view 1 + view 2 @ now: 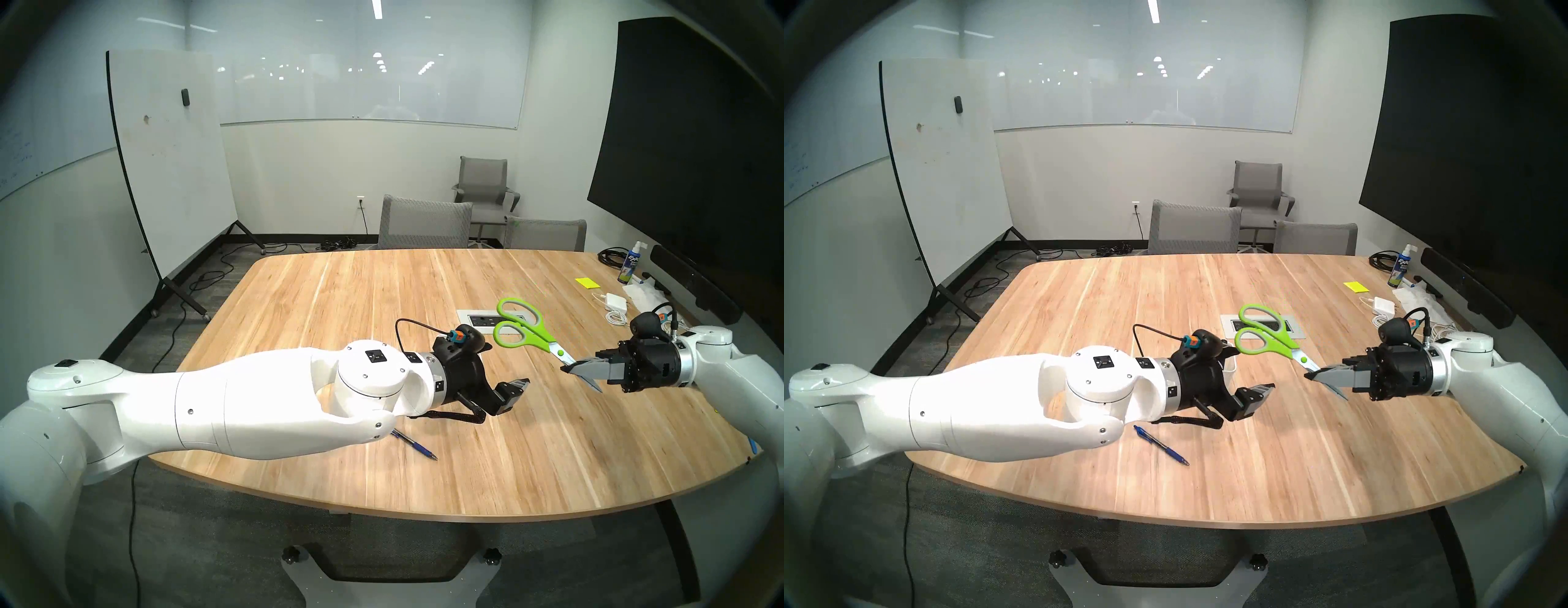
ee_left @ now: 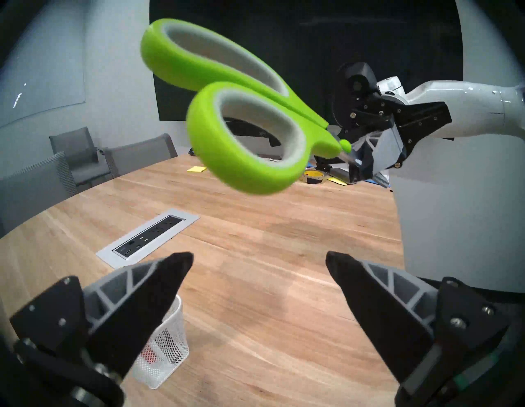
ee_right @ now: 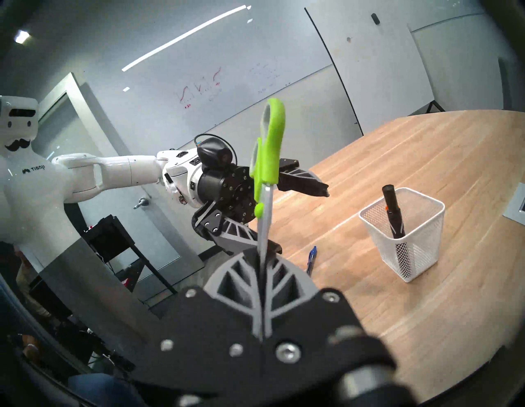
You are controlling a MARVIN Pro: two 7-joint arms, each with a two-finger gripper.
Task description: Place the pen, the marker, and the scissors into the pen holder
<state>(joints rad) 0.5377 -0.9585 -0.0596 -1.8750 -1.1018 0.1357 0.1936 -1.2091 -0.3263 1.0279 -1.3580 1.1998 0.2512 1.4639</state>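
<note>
While clamped flat against the silver blades, right gripper [image 1: 570,368]: its grey ribbed fingers [image 3: 287,281] pinch the large scissors with lime-green and grey loop handles [image 1: 526,325] and carry them clear of the table.
Scissors' attitude: blades run back between the fingers, and the handles reach up and away toward the left arm.
Left gripper [image 2: 260,265]: its two black-tipped fingers [image 2: 167,272] are spread wide with nothing between them, aimed at the green handles, which hang just above and ahead without touching.
Small white wire-mesh cup [image 3: 406,236]: upright on the table beside the left gripper, largely hidden behind it from the head cameras.
Thick black marker [image 3: 393,211]: stands tilted inside the cup, one end above the rim.
Slim dark blue ballpoint pen with a silver tip [image 1: 1160,446]: lies flat on the table near the front edge, under the left forearm, well apart from the cup.
Light wooden table [image 1: 466,467]: carries a recessed grey power-outlet panel [image 2: 147,241] past the cup.
</note>
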